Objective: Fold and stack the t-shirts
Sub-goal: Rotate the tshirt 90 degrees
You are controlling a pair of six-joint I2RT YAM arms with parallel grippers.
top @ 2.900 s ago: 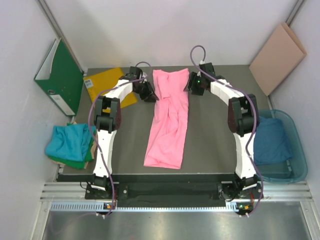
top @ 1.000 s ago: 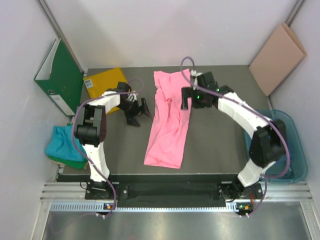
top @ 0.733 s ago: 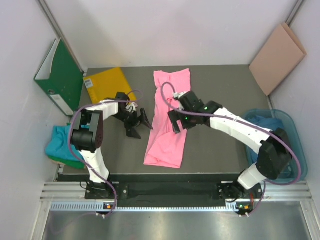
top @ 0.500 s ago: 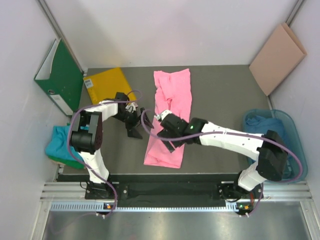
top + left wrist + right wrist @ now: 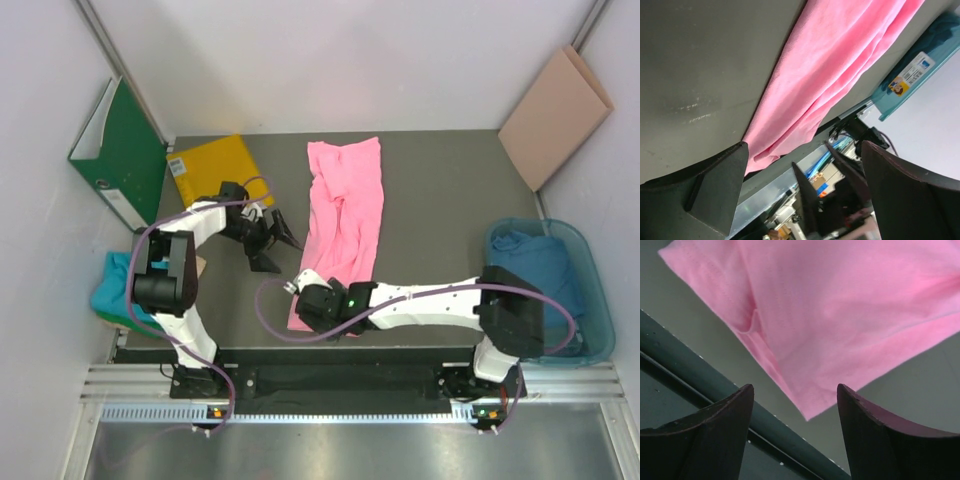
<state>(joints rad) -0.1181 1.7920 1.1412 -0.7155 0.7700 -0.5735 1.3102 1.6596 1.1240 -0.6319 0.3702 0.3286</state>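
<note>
Both arms as I view them from my station. The left arm [image 5: 195,335] and right arm [image 5: 430,303] share one build: white link shells joined by black, rounded joint housings. A purple cable [image 5: 262,300] runs loose along each arm in slack loops. A small green light [image 5: 351,295] glows on the right arm near its wrist. Through the wrist cameras, the left gripper [image 5: 800,150] and right gripper [image 5: 794,391] show dark, matte, wedge-shaped fingers [image 5: 705,440] with smooth, slightly rounded edges.
</note>
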